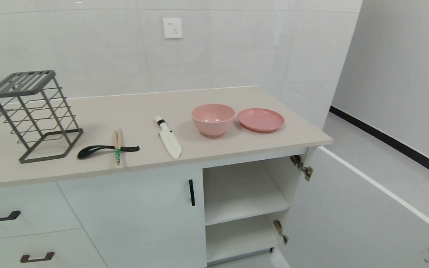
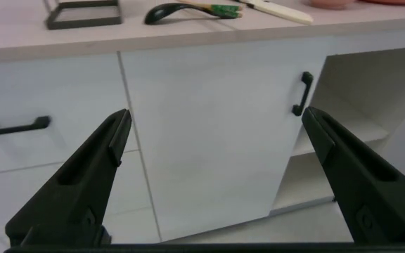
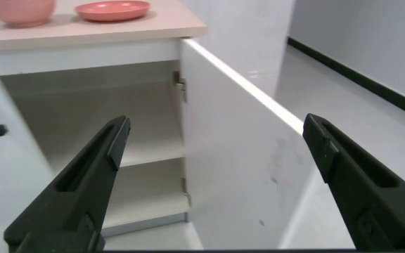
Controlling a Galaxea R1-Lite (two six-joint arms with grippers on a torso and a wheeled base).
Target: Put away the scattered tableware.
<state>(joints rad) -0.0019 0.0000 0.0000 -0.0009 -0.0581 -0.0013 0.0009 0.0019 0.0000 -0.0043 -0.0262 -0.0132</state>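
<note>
I see left gripper and right gripper both wide open, empty. Round pink bowl sits just left of flat pink plate on beige countertop. Green band on wooden chopsticks: print unreadable.

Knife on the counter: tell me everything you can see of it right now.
The knife lies flat on the beige counter, touching nothing else. Its broad blade looks cream-white, perhaps ceramic or sheathed; I cannot tell which. The handle is pale with a dark band across it. Handle end points toward the wall, tip toward the counter's front edge. It sits between the pink bowl and the chopsticks, apart from both.
</note>
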